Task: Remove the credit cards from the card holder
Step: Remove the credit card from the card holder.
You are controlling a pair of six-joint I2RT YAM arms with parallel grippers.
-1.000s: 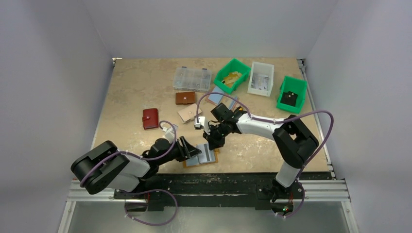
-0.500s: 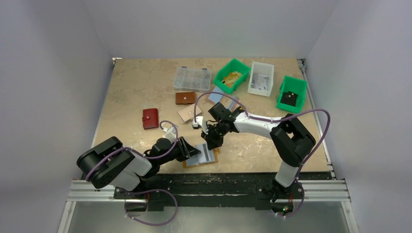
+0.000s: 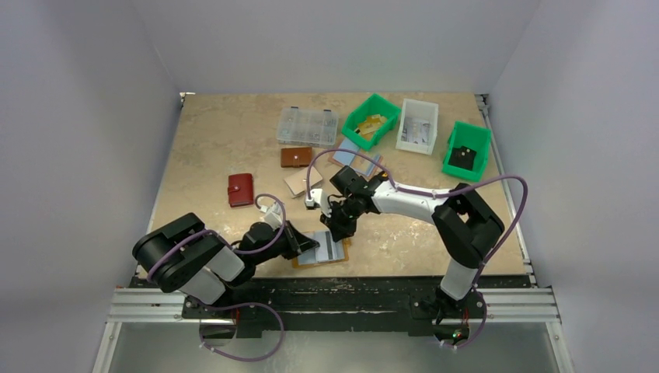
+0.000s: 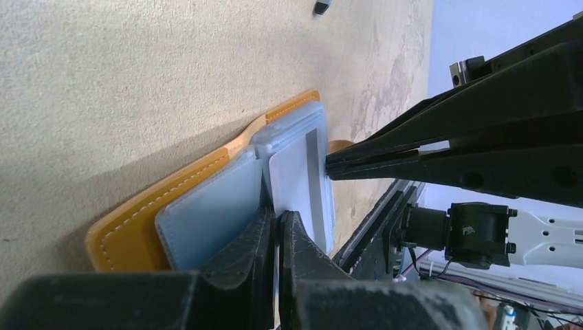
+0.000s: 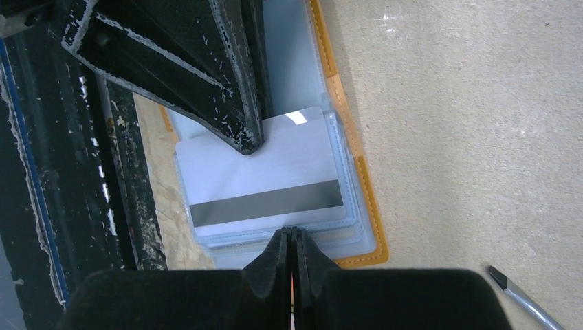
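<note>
Left pincer (image 4: 278,218), fingers pressed together, bears down on the clear sleeves (image 4: 213,206) of the mustard card holder (image 4: 130,230), which lies open at the near edge of the worktop (image 3: 225,148). A pale credit card (image 5: 261,168) with a grey stripe (image 5: 268,203) shows at the top of the sleeves, between both tools. At its striped edge the right pincer (image 5: 292,237) is closed too, tips touching the stack; whether they pinch the card cannot be told.
</note>
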